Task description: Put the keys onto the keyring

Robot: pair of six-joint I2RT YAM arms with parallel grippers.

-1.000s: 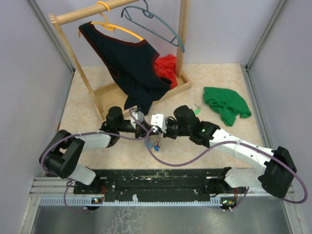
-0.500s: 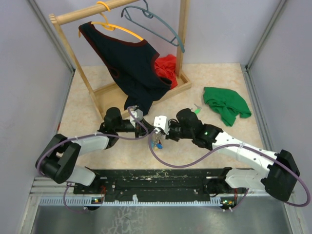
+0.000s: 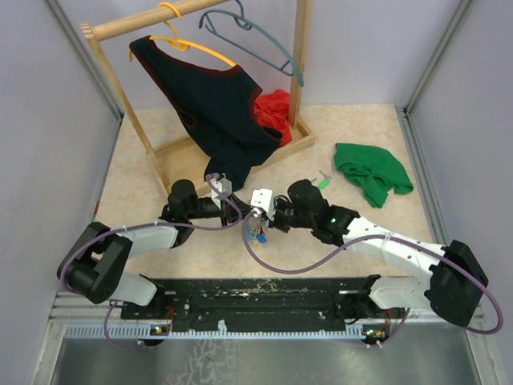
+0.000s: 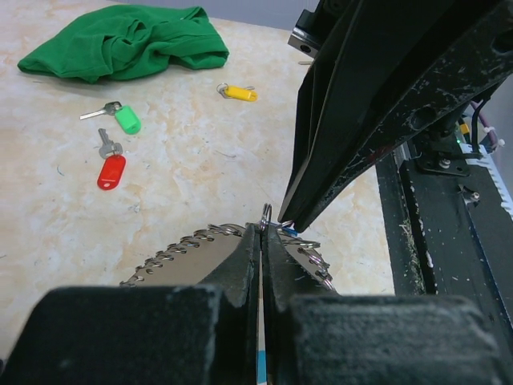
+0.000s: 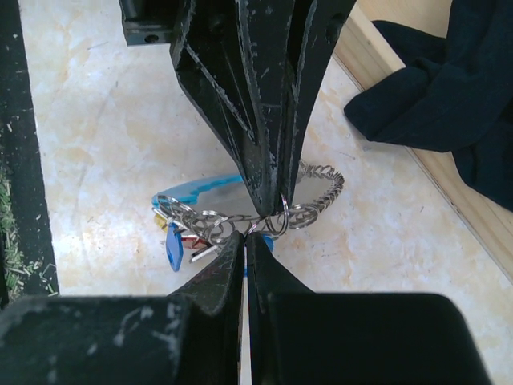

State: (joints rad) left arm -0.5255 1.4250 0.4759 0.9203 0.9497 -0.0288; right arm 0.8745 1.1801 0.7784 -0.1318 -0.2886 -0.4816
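Grey walls close off the beige tabletop (image 3: 365, 128) on three sides, and a black rail (image 3: 264, 290) runs along the near edge just below the keyring (image 3: 256, 231). The keyring hangs at the middle of the tabletop, between the two arms. Behind it stands a wooden rack (image 3: 300, 72) with a dark shirt (image 3: 216, 104) that drapes down close to it, so room is tight on that side. To its left and right the arms reach in. A green cloth (image 3: 370, 172) sits well off to its far right, with green (image 4: 126, 119), red (image 4: 111, 171) and yellow (image 4: 239, 94) keys loose between cloth and keyring. The left fingers (image 4: 250, 249) are pressed fully together, with a small metal ring of the keyring pinched at their tips. The right fingers (image 5: 232, 253) are likewise closed with no gap, and their tips touch the cluster of small rings. Whether they grip one I cannot tell. A blue key (image 5: 174, 249) dangles from the keyring's blue band.
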